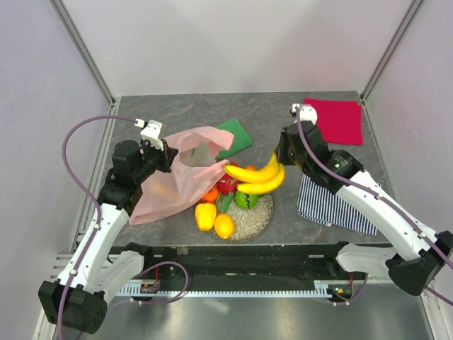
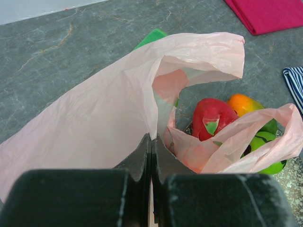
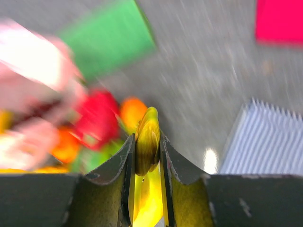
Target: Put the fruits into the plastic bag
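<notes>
We are holding the banana bunch (image 1: 256, 178) narrowly clamped in the right gripper (image 3: 147, 156), hanging over the fruits (image 1: 206, 214) on the plate (image 1: 266, 212). The plastic bag (image 1: 170, 188) is lying just left, its rim pinched in the closed left gripper (image 2: 151, 153). We are judging it best to be carrying the bunch left, end first, into the open mouth, rim held high.

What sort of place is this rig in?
Probably a lab test cell, not a home: white panel walls on metal frame posts, a grey slab table, and toy fruits with a plastic bag as props.
</notes>
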Robot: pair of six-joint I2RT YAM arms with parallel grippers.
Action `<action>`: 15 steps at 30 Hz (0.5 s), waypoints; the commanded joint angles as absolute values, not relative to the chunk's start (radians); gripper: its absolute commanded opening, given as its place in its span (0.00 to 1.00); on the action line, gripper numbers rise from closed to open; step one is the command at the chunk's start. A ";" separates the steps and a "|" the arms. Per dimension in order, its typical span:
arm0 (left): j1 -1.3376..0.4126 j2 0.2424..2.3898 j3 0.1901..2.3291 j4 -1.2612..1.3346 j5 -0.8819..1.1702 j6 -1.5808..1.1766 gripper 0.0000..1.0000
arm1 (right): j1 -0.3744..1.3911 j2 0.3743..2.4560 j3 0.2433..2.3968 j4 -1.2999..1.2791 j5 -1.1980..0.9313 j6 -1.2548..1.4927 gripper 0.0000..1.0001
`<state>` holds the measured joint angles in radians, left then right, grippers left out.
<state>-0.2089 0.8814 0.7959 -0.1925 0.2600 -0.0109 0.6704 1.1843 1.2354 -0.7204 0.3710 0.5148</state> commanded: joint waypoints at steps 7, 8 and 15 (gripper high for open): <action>-0.206 0.862 0.834 -0.172 0.268 0.008 0.01 | 0.701 1.322 1.416 -0.112 0.429 0.240 0.00; -0.206 0.862 0.834 -0.172 0.273 0.009 0.02 | 0.721 1.342 1.431 -0.092 0.446 0.223 0.00; -0.206 0.862 0.833 -0.169 0.279 0.008 0.02 | 0.856 1.498 1.447 0.133 0.632 0.081 0.00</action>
<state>-0.2089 0.8761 0.7959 -0.1925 0.2646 -0.0109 0.7944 1.4513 1.4094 -0.0738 0.4999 0.1867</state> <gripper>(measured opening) 0.022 0.292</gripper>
